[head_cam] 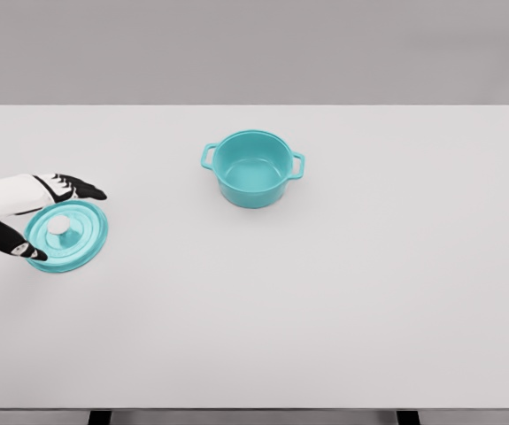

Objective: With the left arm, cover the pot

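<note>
The left hand (pixel 37 217) reaches in from the nine o'clock edge, its white forearm lying nearly level over the counter (pixel 325 310). Its dark fingers (pixel 86 189) are spread apart, one set stretched along the far rim of the teal lid (pixel 75 237), the thumb curving round the near rim at about seven o'clock; whether they press the lid I cannot tell. The lid lies flat, its white knob (pixel 57 226) up. The teal pot (pixel 252 168) stands uncovered, well apart toward two o'clock from the lid, its handles at nine and three o'clock.
</note>
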